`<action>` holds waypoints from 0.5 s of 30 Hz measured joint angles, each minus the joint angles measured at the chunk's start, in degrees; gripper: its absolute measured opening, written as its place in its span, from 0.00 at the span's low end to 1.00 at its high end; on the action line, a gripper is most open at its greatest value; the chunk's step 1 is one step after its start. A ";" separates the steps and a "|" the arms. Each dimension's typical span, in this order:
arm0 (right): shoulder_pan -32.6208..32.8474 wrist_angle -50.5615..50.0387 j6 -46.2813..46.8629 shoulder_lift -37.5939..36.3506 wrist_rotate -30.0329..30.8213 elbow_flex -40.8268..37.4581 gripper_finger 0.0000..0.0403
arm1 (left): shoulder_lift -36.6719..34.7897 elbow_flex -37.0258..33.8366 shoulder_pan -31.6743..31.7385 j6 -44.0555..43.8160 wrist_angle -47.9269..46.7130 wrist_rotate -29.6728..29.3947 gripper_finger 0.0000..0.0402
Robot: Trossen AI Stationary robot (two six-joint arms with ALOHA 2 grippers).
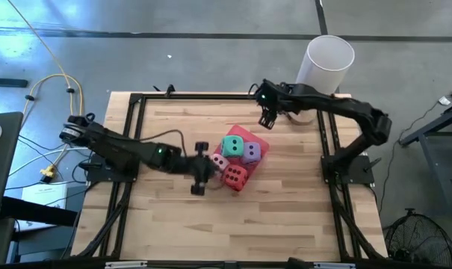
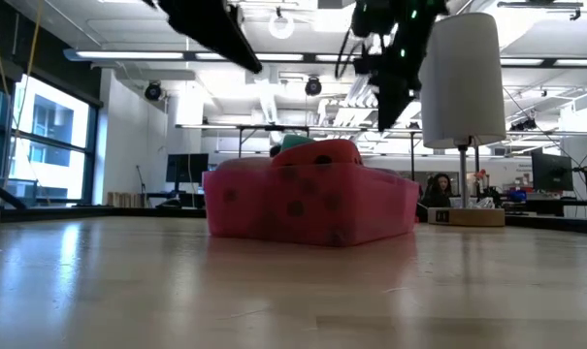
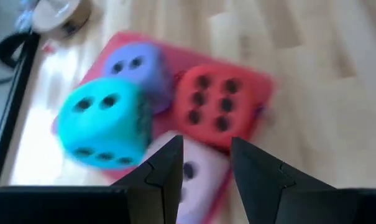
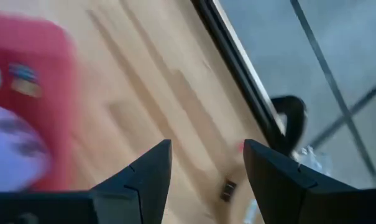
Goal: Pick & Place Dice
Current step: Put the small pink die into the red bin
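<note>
A: Pink tray (image 1: 261, 142) is sitting mid-table with all four dice on it. Teal die (image 1: 233, 146) and purple die (image 1: 251, 152) are on the far side, pale pink die (image 1: 220, 162) and red die (image 1: 236, 177) on the near side, all packed touching

B: Left gripper (image 1: 200, 167) is hovering just beside the pale pink die, jaws apart, nothing between them. Its wrist camera is looking down on that die between the fingers (image 3: 166, 180)

A: Right gripper (image 1: 268, 118) is waiting above the table's far edge near the white cylinder (image 1: 326, 64). Jaws are apart and empty

B: Step in hand looks like grabbing the pale pink one. Gap looks narrow for that cube, so I'd be opening wider before dropping

A: Agreed. Also centring over the die, fingers straddling two free faces, not the side pressed against the red one

B: Risk I'm seeing is a fingertip nudging teal or red and shoving the tray. Soft cubes are squashing easily, so closing gently and lifting straight up
</note>
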 joint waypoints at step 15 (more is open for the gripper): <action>-2.27 -16.17 -13.11 18.97 10.00 8.73 0.48 | -0.30 -0.07 16.29 -0.36 0.85 19.88 0.32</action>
